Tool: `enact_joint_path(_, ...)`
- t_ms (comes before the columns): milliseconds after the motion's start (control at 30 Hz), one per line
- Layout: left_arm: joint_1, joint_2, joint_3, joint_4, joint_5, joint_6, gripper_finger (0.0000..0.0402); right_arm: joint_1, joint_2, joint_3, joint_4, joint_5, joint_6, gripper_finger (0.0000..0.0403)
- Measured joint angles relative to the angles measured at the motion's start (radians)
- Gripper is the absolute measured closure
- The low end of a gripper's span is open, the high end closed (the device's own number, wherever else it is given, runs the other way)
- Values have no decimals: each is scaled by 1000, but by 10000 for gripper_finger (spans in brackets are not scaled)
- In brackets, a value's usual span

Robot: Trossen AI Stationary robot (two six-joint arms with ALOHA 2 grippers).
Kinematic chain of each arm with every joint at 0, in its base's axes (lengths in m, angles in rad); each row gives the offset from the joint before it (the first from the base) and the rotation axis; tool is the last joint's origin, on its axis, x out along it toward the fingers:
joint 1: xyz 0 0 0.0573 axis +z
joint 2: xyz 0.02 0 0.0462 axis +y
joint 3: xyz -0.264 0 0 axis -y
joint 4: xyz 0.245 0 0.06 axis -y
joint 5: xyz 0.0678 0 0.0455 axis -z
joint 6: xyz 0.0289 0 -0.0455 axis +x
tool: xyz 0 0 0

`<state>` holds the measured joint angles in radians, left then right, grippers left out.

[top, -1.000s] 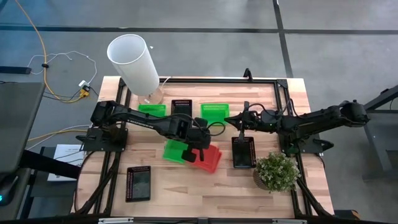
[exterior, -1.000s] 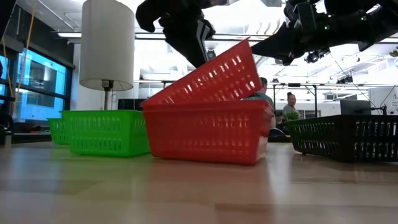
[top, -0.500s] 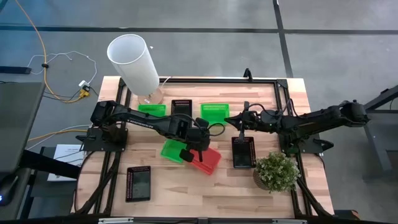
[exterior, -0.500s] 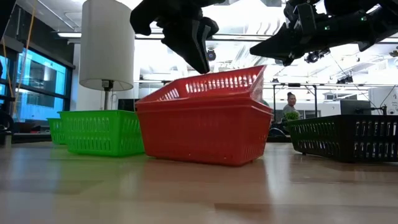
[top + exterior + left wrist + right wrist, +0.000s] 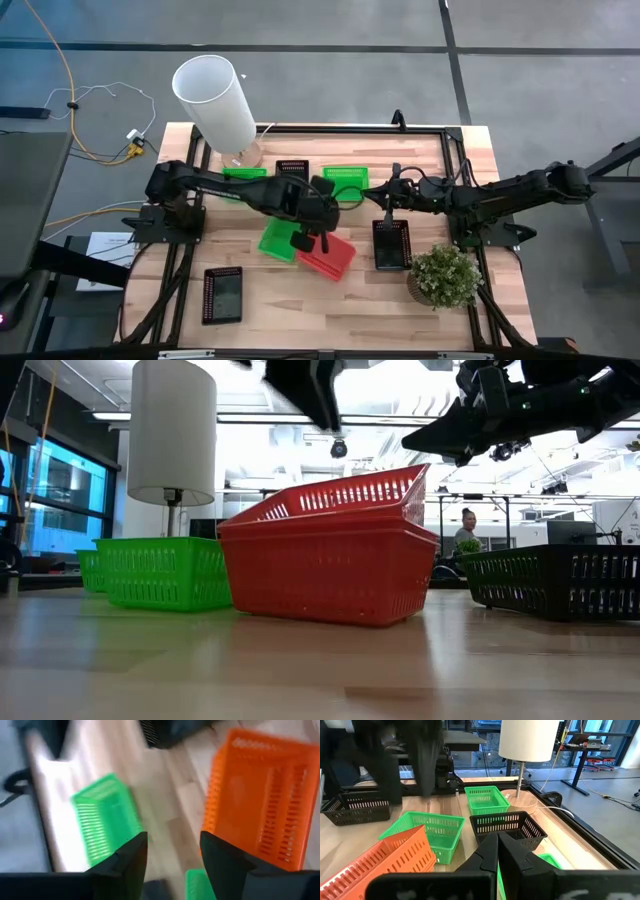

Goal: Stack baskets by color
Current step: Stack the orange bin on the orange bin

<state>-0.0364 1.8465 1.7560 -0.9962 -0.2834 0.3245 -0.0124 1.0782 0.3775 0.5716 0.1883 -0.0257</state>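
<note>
The red basket stack (image 5: 325,550) sat near the middle of the surface (image 5: 400,300), and it had changed within the last second: the upper red basket (image 5: 340,495), which had been tipped steeply against the lower one, had dropped into it and now rested nested but slightly askew, one end riding higher than the other. The left claw (image 5: 322,215) had let go of it; its fingers stood apart with nothing between them, and it had risen clear of the stack, the left wrist view showing the surface and the red basket below open fingers. In my judgement this meant two reds were now joined, though the upper one was not yet fully seated. The baskets were shallow rectangular plastic trays with slotted mesh walls. A green basket (image 5: 277,240) lay just beside the red stack, touching or nearly so. Two more green baskets (image 5: 345,179) (image 5: 244,173) and a black basket (image 5: 292,169) stood along the far side, another black basket (image 5: 392,244) lay to the right, and a third black basket (image 5: 222,294) sat near the front edge, well apart. No third red basket could be made out. The right claw (image 5: 388,195) hung above the right-hand black basket, fingers together and holding nothing.
</note>
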Motion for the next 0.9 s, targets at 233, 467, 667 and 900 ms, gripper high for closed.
enact_joint_path(233,1,-77,42,-40,19,-134,224,0,0,0,-7,0,0,403)
enact_joint_path(467,-20,-332,-318,273,37,-201,224,0,2,0,-8,-3,22,403)
enact_joint_path(667,-76,-632,-762,691,4,-266,223,0,2,-1,37,-70,53,403)
enact_joint_path(900,-157,-862,-1235,1372,-80,-223,223,0,7,-1,83,-137,75,403)
